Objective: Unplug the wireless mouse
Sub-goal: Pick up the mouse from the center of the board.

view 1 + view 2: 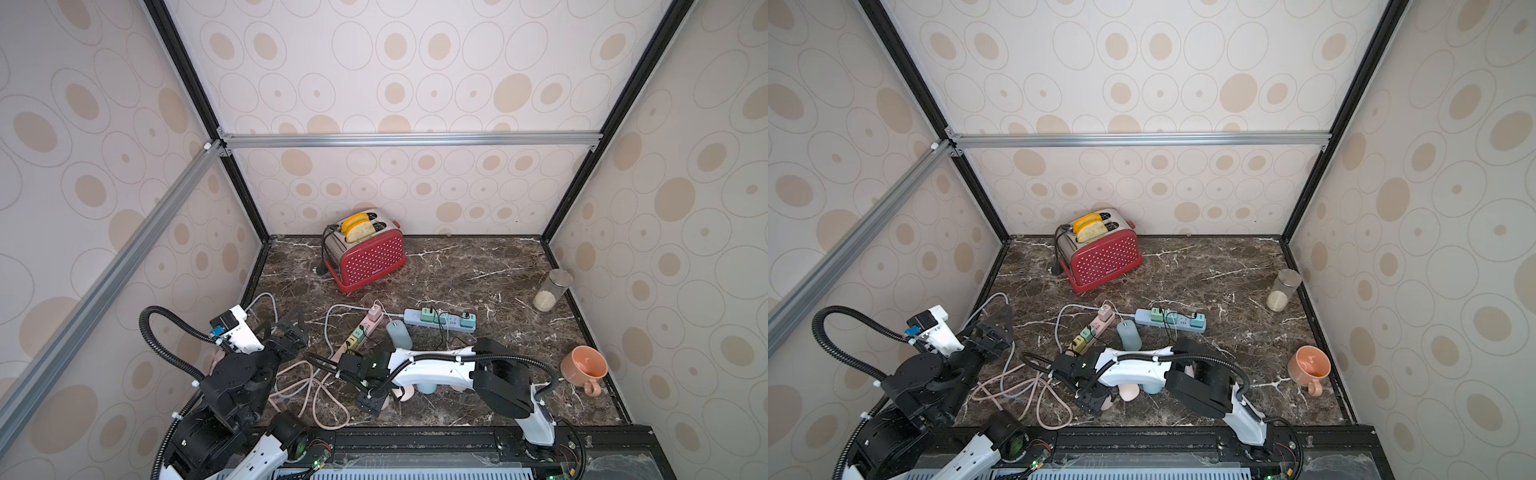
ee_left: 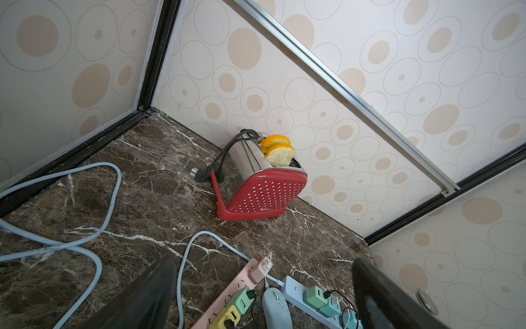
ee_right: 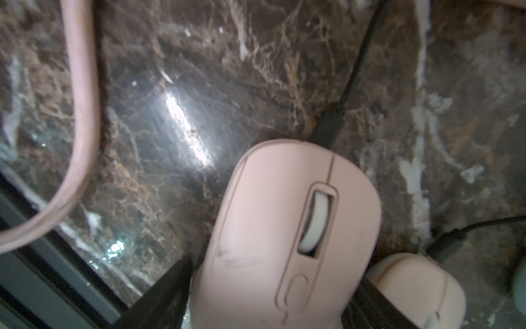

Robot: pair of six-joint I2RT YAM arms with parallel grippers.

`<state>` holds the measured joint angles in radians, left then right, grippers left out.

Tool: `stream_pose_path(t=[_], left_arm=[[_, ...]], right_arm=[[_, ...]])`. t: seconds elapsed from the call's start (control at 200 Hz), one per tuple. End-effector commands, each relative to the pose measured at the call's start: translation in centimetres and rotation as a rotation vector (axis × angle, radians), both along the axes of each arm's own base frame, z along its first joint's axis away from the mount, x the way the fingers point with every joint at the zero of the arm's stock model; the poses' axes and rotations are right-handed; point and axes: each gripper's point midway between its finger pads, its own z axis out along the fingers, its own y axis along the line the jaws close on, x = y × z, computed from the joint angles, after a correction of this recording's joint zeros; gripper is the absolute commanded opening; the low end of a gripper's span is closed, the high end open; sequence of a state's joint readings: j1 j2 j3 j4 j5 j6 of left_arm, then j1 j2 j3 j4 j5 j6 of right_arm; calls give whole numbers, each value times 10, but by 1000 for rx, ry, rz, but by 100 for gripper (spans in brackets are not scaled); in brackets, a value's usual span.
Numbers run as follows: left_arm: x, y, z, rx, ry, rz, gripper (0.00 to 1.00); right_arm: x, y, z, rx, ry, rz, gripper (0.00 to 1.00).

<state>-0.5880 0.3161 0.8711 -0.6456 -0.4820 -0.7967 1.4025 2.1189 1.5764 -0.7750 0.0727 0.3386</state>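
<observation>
Two robot arms reach over a dark brown marble worktop [image 1: 478,266]: the right hand [image 1: 372,401] is down on a pale pink computer mouse [image 1: 405,392] near the front, the left hand [image 1: 291,328] raised, fingers spread. Behind lie a pink power strip [image 1: 360,332], a pale blue power strip [image 1: 440,320], a grey-blue computer mouse [image 1: 399,334] between them, and a red polka-dot toaster [image 1: 365,253] by the back wall

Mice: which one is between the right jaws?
The pink mouse, black cable in its nose: the right gripper straddles it. The second pink mouse lies beside it; the grey-blue mouse is by the blue power strip.
</observation>
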Motion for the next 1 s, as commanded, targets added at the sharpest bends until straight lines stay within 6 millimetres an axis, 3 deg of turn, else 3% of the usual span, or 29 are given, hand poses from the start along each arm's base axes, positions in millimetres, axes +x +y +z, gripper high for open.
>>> stream_pose_path(t=[0.0, 0.295, 0.396, 0.766, 0.996], left_arm=[[-3, 9, 3, -16, 3, 40, 99], [-1, 8, -4, -4, 22, 47, 99], [-1, 8, -4, -2, 24, 47, 99], [2, 5, -12, 4, 42, 39, 99], [9, -12, -29, -2, 82, -26, 99]], right_arm=[[1, -1, -7, -29, -17, 12, 81], [14, 14, -3, -9, -60, -21, 82], [21, 9, -4, -35, -86, -52, 80], [34, -17, -13, -28, -57, -117, 59], [37, -9, -1, 104, -88, -73, 48]])
